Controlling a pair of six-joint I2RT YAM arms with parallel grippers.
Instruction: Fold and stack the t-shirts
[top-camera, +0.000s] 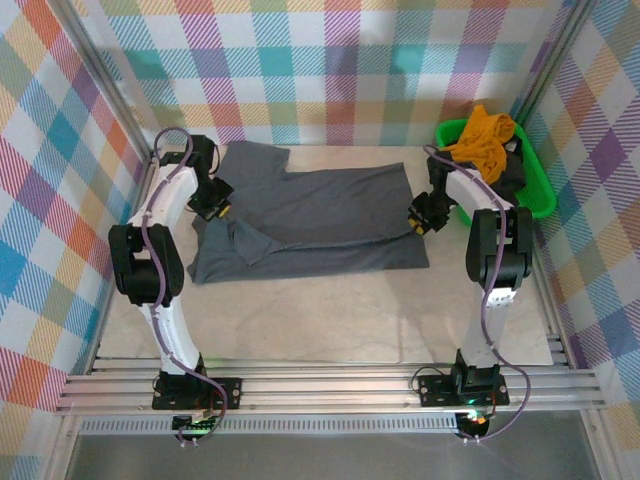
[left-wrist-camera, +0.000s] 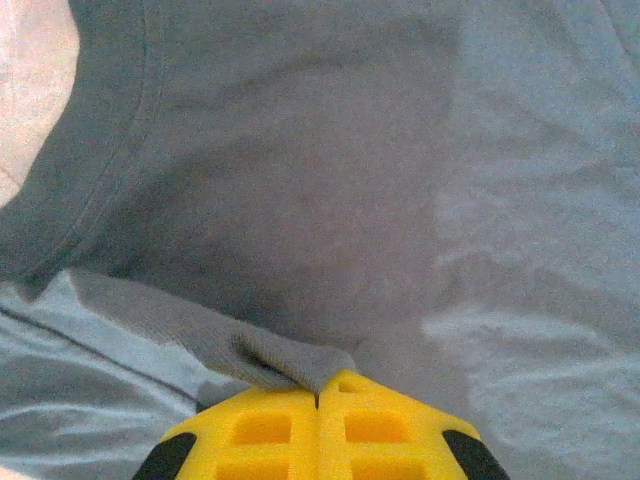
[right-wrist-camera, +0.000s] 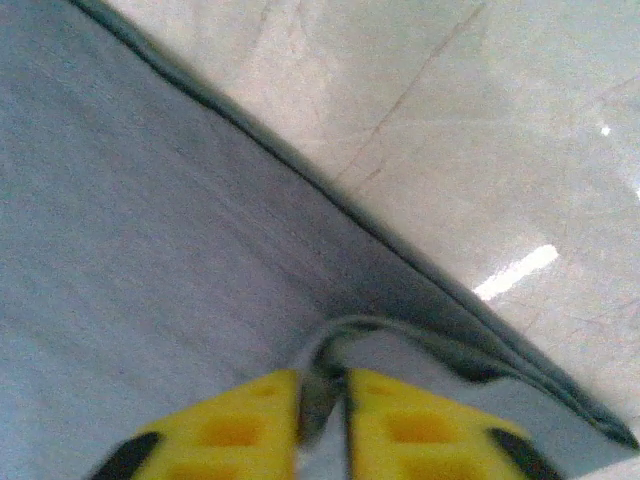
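The slate-grey t-shirt (top-camera: 320, 215) lies spread across the middle of the table, partly folded, with a sleeve turned over at its near left. My left gripper (top-camera: 212, 208) is at the shirt's left edge, shut on a pinch of the grey cloth (left-wrist-camera: 250, 350). My right gripper (top-camera: 420, 222) is at the shirt's right edge, opening on the hem (right-wrist-camera: 330, 360), which bunches up between its yellow fingers (right-wrist-camera: 250, 410). The mustard-orange t-shirt (top-camera: 480, 135) lies crumpled in the green bin on top of the dark charcoal t-shirt (top-camera: 508, 172).
The green bin (top-camera: 535, 185) stands at the back right, close behind the right arm. Bare marble table (top-camera: 320, 320) stretches in front of the grey shirt. Checked walls close in the sides and back.
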